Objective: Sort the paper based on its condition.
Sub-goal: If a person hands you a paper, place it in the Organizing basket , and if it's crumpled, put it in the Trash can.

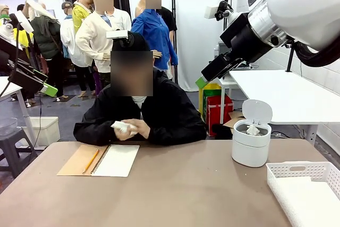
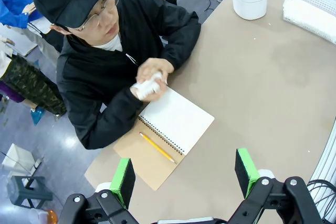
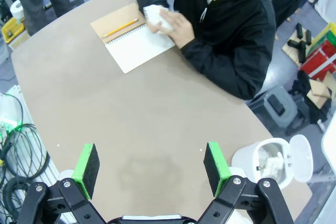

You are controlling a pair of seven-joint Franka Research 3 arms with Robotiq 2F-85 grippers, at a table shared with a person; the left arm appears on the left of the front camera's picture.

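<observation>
At the far side, the person's hands (image 1: 133, 129) squeeze a paper ball (image 1: 120, 126). A notebook (image 1: 116, 160) with a pencil (image 1: 91, 161) lies left, an open bin (image 1: 249, 150) stands right, and a basket (image 1: 300, 170) sits near right.

The table (image 1: 175, 195) is smooth, dull tan with no shine. The notebook (image 1: 119, 162) at lower left has a flat white paper page and a brown card cover (its rings look like wire). The pencil (image 1: 91, 161) is shiny yellow. The paper (image 1: 121, 126) just above is wrinkly. The bin (image 1: 249, 152) and basket (image 1: 297, 169) at right look like smooth white plastic.
</observation>
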